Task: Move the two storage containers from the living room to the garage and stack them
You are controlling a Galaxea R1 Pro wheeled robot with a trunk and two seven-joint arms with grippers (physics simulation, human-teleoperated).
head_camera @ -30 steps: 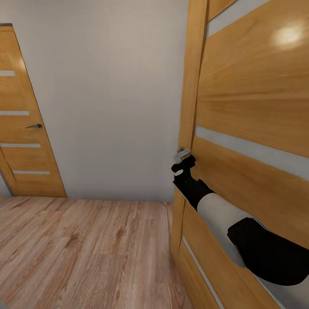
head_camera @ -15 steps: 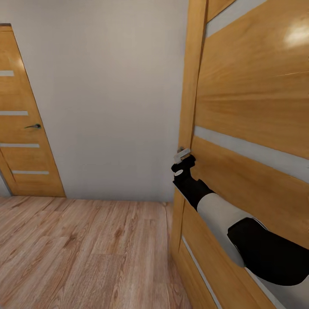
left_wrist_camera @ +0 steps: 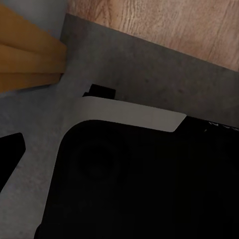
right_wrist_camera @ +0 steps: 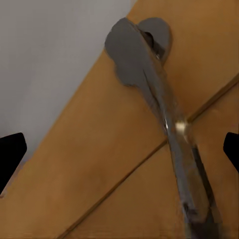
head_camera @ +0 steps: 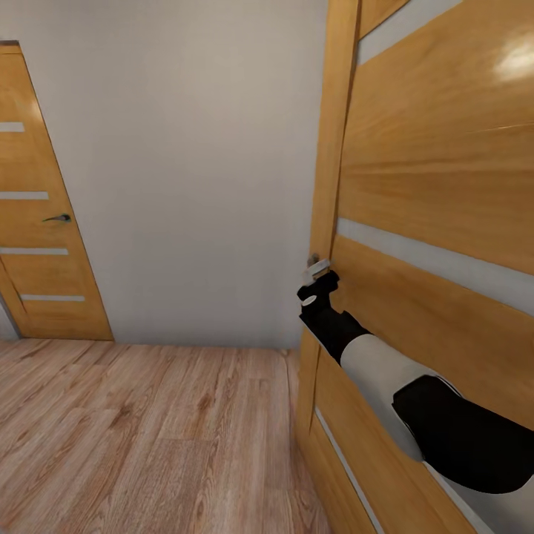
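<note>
Neither storage container is in view. My right arm reaches forward to an orange-wood door (head_camera: 445, 170) with pale glass slits, close on my right. My right gripper (head_camera: 317, 270) is at that door's edge, at the grey metal lever handle (right_wrist_camera: 164, 114). Its black fingertips (right_wrist_camera: 11, 154) stand wide apart, and the handle runs between them, so it is open and not clamped. In the left wrist view, one black fingertip (left_wrist_camera: 10, 159) of my left gripper hangs over a grey surface beside my own black and white body (left_wrist_camera: 149, 174).
A second orange-wood door (head_camera: 41, 222) with a dark handle stands shut at the far left. A plain white wall (head_camera: 193, 170) runs between the doors. Light wood plank floor (head_camera: 148, 437) stretches ahead and to the left.
The head view has shifted very slightly. My right gripper has edged a touch closer to the door handle. The near door has swung very slightly to the right.
</note>
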